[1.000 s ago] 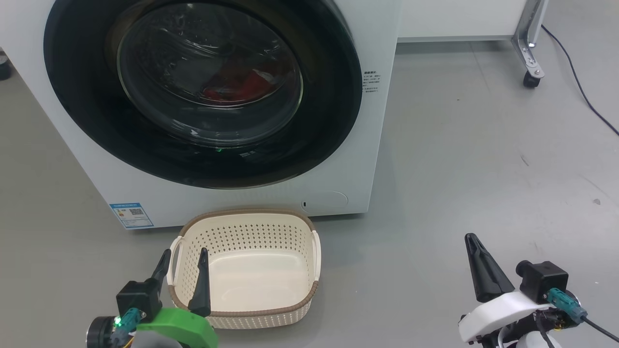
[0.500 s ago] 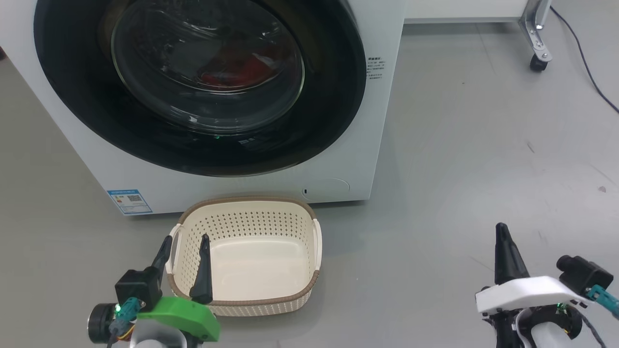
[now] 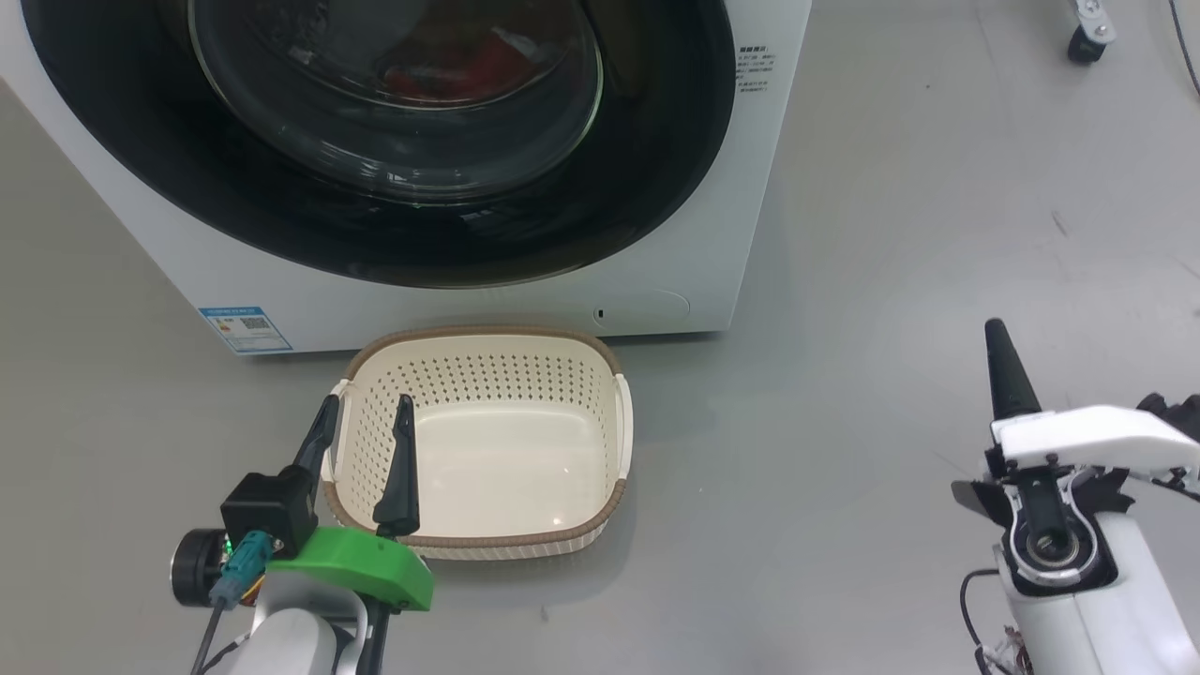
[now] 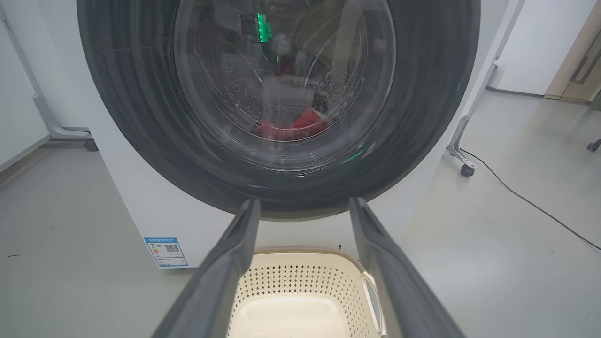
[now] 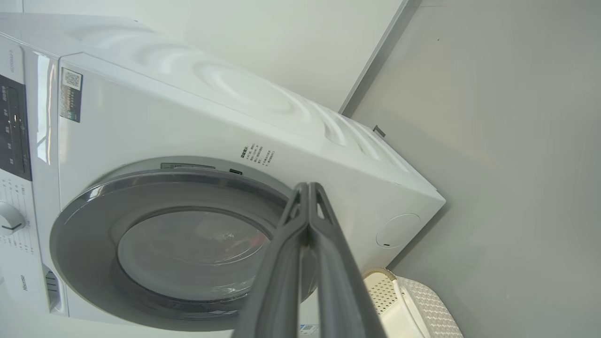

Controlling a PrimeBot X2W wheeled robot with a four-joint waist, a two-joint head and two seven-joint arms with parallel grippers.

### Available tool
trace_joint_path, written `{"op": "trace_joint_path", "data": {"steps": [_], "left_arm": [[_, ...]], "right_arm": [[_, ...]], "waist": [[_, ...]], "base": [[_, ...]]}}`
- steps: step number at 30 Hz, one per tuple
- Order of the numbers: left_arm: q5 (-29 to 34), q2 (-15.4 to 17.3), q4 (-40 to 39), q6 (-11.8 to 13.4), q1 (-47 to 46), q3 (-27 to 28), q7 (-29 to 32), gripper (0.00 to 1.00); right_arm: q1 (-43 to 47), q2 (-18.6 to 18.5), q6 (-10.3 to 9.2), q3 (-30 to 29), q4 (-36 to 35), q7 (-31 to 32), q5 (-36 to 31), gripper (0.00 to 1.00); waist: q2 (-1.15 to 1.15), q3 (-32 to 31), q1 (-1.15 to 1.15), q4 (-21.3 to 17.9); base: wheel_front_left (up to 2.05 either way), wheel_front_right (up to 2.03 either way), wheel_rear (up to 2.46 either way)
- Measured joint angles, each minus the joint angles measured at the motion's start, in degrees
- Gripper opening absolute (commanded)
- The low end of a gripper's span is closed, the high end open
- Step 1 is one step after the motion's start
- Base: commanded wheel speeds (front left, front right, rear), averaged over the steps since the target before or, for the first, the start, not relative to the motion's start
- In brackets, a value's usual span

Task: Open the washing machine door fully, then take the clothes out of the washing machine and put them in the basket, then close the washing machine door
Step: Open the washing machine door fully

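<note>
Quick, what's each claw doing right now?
Left claw: open, holding nothing.
Right claw: shut, holding nothing.

The left gripper (image 3: 367, 403) has its fingers (image 3: 401, 464) spread wide; the right gripper (image 3: 996, 330) has them pressed together.

A silver metal leg (image 4: 456, 141) on a black caster (image 4: 466, 170) and a thin black cable (image 4: 530, 203) cross smooth grey floor (image 4: 493, 272), ahead-right of the left gripper (image 4: 304, 201).
</note>
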Motion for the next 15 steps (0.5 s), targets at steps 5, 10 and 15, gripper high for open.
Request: {"op": "trace_joint_path", "data": {"steps": [5,10,15], "left_arm": [[0.74,-0.12,-0.79,-0.01,-1.45,-0.22,0.0,1.0],[1.23,-0.22,-1.89,-0.44,-3.72,-0.68,0.0,1.0],[1.66,-0.36,-2.64,-0.52,-5.82,-1.46,0.0,1.0]], "right_arm": [[-4.33,-0.01,0.0,-1.25,-0.34,3.5,5.66,0.0],[-9.97,-0.13,0.0,-3.2,-0.49,7.3,10.92,0.0],[-15.1,-0.41,-0.57,-4.22,-0.04,10.76,13.91,0.0]], "waist": [[0.0,2.15,0.0,0.44],[0.0,5.15,0.0,1.16],[0.0,8.22,0.0,2.14]], "base": [[0.0,0.0,0.0],[0.0,0.0,0.0],[0.0,0.0,0.0]]}}
